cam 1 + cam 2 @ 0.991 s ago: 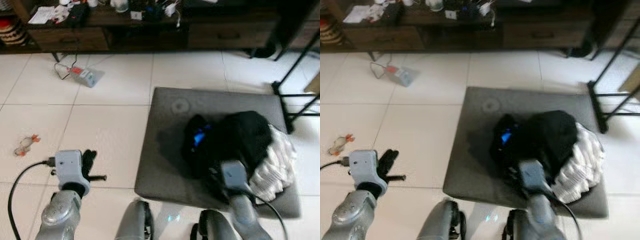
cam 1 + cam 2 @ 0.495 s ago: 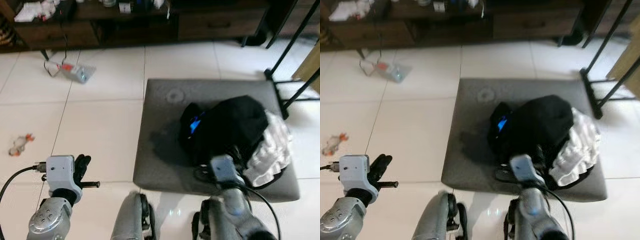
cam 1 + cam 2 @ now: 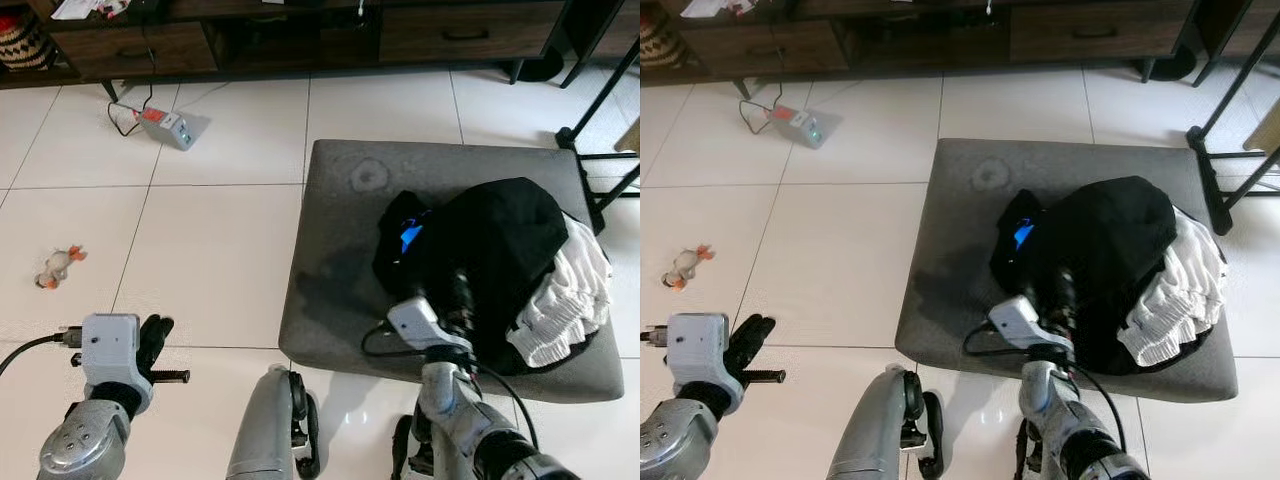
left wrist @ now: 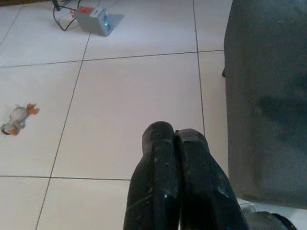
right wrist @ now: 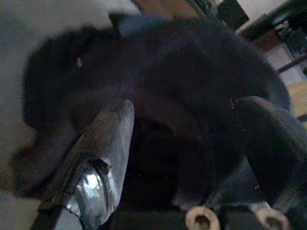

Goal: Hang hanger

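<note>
1. Nearest the robot, at 7 o'clock in the head views, the left gripper (image 3: 152, 340) hangs over the white tile floor (image 3: 220, 260); the left wrist view shows its two black fingers (image 4: 165, 177) pressed together with nothing between them, so its jaws are closed and empty.
2. At 5 o'clock, the right gripper (image 3: 455, 300) reaches onto the near edge of a grey cushioned stool (image 3: 340, 290) and into a heap of black clothing (image 3: 500, 250).
3. From the right wrist view, its jaws stand wide apart, one finger (image 5: 103, 143) on each side of a dark fold of the fabric; whether they press on it cannot be told, and that picture is blurred.
4. No hanger can be made out with certainty; a thin dark loop (image 3: 385, 345) shows at the stool's near edge beside the right wrist, and what it is cannot be told.
5. Against the black heap at its 3 o'clock side lies a white garment (image 3: 565, 300), touching it; a small blue patch (image 3: 411, 238) shows on the black cloth at its 9 o'clock side.
6. Out on the floor at 9 o'clock lies a small toy (image 3: 58, 268), well apart from the stool.
7. Farther off at 11 o'clock sits a grey box with a cable (image 3: 166, 127).
8. Farthest, along 12 o'clock, runs a dark wooden cabinet (image 3: 300, 35) with drawers; black metal legs (image 3: 595, 110) stand at 2 o'clock.
</note>
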Available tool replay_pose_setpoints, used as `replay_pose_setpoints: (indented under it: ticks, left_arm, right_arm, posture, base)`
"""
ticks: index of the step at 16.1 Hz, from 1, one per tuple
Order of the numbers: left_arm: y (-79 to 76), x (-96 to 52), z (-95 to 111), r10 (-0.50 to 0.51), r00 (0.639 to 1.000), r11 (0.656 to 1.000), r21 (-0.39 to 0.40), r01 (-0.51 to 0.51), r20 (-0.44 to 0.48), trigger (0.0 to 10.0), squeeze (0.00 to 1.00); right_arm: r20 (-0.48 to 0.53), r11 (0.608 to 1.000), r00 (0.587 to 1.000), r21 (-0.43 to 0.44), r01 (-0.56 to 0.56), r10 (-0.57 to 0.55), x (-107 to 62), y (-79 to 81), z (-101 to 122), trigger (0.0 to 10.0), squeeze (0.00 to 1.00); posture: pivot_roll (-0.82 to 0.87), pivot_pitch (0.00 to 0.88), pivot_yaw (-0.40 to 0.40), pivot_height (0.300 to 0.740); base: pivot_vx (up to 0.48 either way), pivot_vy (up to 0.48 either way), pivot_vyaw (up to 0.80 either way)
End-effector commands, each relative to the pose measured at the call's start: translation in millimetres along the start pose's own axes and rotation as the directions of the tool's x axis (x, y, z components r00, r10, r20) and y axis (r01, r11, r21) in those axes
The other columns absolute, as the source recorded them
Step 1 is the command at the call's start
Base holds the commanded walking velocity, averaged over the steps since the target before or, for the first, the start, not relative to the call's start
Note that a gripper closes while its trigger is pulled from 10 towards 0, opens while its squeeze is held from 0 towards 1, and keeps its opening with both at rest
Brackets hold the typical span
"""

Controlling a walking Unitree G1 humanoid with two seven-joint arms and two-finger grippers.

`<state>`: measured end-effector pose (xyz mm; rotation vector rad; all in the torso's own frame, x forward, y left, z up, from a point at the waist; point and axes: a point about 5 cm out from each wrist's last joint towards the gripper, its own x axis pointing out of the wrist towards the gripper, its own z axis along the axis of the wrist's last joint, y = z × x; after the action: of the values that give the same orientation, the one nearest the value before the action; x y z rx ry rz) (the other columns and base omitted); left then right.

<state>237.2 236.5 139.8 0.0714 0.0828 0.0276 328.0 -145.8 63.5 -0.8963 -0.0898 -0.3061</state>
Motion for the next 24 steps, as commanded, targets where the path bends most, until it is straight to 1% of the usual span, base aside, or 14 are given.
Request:
replay_pose_setpoints:
  ticks: [1,3,5,8,9,11,12,13,16,21,23,24]
  left_arm:
    - [9.3,-6.6,-3.5,0.026,0.999,1.0,0.002,-0.026,-0.028,10.0,0.0]
    - [10.5,-8.3,-2.7,0.03,0.999,1.0,0.006,-0.029,-0.031,10.0,0.0]
    - [12.5,-11.8,-2.2,0.034,0.999,0.999,0.008,-0.034,-0.037,10.0,0.0]
    - [13.6,-16.1,-2.4,0.03,0.998,0.999,0.012,-0.03,-0.054,10.0,0.0]
    - [13.8,-16.3,-2.4,0.03,0.998,0.999,0.012,-0.03,-0.055,10.0,0.0]
    - [14.5,-16.7,-1.8,0.028,0.998,1.0,0.014,-0.027,-0.061,10.0,0.0]
    - [14.7,-16.9,-1.6,0.028,0.998,1.0,0.015,-0.027,-0.062,10.0,0.0]
    - [15.1,-17.2,-1.2,0.026,0.998,1.0,0.017,-0.025,-0.065,10.0,0.0]
    - [13.7,-17.3,-0.4,0.02,0.998,1.0,0.015,-0.019,-0.068,10.0,0.0]
    - [11.3,-17.5,-0.4,0.01,0.997,1.0,0.013,-0.009,-0.074,10.0,0.0]
    - [12.2,-18.0,0.1,0.012,0.997,1.0,0.019,-0.011,-0.074,10.0,0.0]
    - [13.0,-18.4,0.4,0.015,0.997,1.0,0.022,-0.013,-0.075,10.0,0.0]
  right_arm:
    - [-0.039,0.999,0.999,-0.028,-0.017,0.015,-9.1,6.1,-8.2,10.0,0.0]
    - [-0.059,0.999,0.998,-0.042,0.014,-0.016,-8.0,3.0,-11.4,10.0,0.0]
    - [-0.105,0.997,0.993,-0.058,0.044,-0.05,-6.4,-1.1,-17.7,10.0,0.0]
    - [-0.152,0.99,0.981,-0.092,0.111,-0.124,-0.3,-10.0,-22.4,10.0,0.0]
    - [-0.164,0.989,0.978,-0.097,0.114,-0.129,0.1,-10.7,-23.5,10.0,0.0]
    - [-0.232,0.987,0.961,-0.088,0.135,-0.152,0.4,-14.6,-31.3,10.0,0.0]
    - [-0.25,0.988,0.957,-0.084,0.133,-0.15,0.2,-15.1,-33.5,10.0,0.0]
    - [-0.271,0.992,0.955,-0.067,0.11,-0.124,-1.0,-13.7,-36.2,10.0,0.0]
    - [-0.258,0.994,0.961,-0.061,0.086,-0.099,-3.5,-10.3,-35.6,10.0,0.0]
    - [-0.318,0.997,0.948,-0.071,0.006,-0.029,-12.9,-2.5,-44.7,10.0,0.0]
    - [-0.303,0.995,0.951,-0.089,0.036,-0.061,-11.4,-5.3,-43.9,10.0,0.0]
    - [-0.28,0.992,0.953,-0.084,0.091,-0.111,-6.5,-10.9,-40.8,10.0,0.0]
  posture:
    - [0.27,0.51,0.129,0.617]
    - [0.28,0.517,0.131,0.617]
    - [0.29,0.522,0.136,0.617]
    - [0.3,0.531,0.147,0.617]
    - [0.3,0.532,0.149,0.617]
    - [0.31,0.532,0.154,0.617]
    - [0.31,0.532,0.155,0.617]
    - [0.31,0.533,0.155,0.617]
    - [0.31,0.533,0.157,0.617]
    - [0.31,0.53,0.156,0.617]
    - [0.32,0.532,0.16,0.617]
    - [0.32,0.532,0.16,0.617]
  base:
    - [0.0,0.0,0.0]
    - [0.0,0.0,0.0]
    - [0.0,0.0,0.0]
    - [0.0,0.0,0.0]
    - [0.0,0.0,0.0]
    - [0.0,0.0,0.0]
    - [0.0,0.0,0.0]
    - [0.0,0.0,0.0]
    - [0.0,0.0,0.0]
    - [0.0,0.0,0.0]
    - [0.0,0.0,0.0]
    - [0.0,0.0,0.0]
